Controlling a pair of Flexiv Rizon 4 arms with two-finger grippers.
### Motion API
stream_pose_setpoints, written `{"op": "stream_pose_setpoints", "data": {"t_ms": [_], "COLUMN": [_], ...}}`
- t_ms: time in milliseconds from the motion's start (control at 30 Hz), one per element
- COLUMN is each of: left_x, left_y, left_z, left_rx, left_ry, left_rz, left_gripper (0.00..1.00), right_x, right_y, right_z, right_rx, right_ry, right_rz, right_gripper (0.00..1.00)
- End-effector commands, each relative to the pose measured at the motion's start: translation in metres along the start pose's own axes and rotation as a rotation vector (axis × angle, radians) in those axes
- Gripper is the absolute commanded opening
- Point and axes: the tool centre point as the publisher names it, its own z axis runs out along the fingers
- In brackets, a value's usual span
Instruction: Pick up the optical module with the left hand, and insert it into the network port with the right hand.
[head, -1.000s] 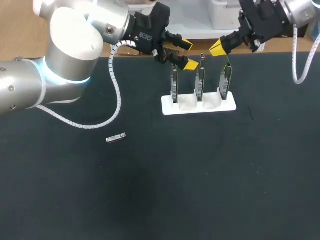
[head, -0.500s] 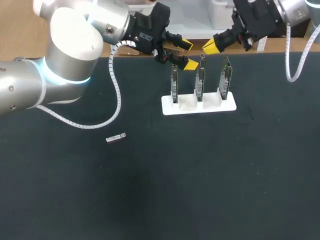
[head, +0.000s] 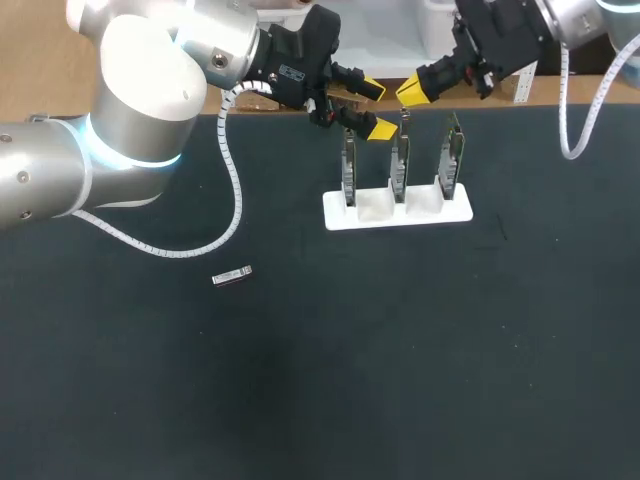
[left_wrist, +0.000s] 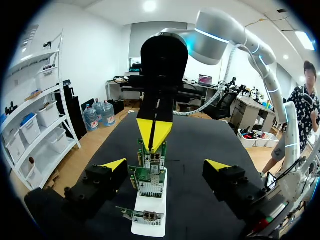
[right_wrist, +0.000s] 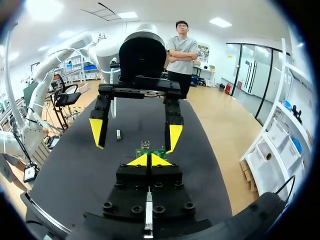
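The optical module (head: 232, 276), a small silver bar, lies alone on the black table (head: 420, 360), left of centre and far from both grippers; the right wrist view shows the module (right_wrist: 118, 134) on the mat beyond the left gripper. A white holder (head: 397, 212) carries three upright green network cards (head: 400, 160). My left gripper (head: 372, 108) hangs open above the holder's left end, nothing between its fingers. In its wrist view the left gripper (left_wrist: 166, 165) straddles the cards (left_wrist: 151, 175). My right gripper (head: 415, 92) is shut and empty, behind the middle card, facing the left one.
The table's far edge runs just behind the holder, with both arms crowded over it. In the right wrist view the right gripper (right_wrist: 148, 160) has a card's top edge (right_wrist: 151, 152) just ahead of it and the left gripper (right_wrist: 136, 135) beyond.
My right gripper has moved to the left and slightly back, from above the right card to behind the middle card. The left arm and the module have stayed still.
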Motion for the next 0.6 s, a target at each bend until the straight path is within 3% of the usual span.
{"op": "stream_pose_setpoints", "data": {"t_ms": [33, 600], "left_x": [-0.0016, -0.0016], "left_y": [0.0025, 0.0025], "left_z": [0.0009, 0.0009], "left_rx": [0.004, 0.004], "left_ry": [0.008, 0.008], "left_rz": [-0.003, -0.003], "left_gripper": [1.00, 1.00], "right_x": [0.0030, 0.0123], "right_y": [-0.0026, 0.0010], "right_z": [0.0029, 0.0076], "right_rx": [-0.009, -0.020], "right_ry": [0.004, 0.024], "right_rz": [0.005, 0.023], "right_gripper": [0.00, 0.00]}}
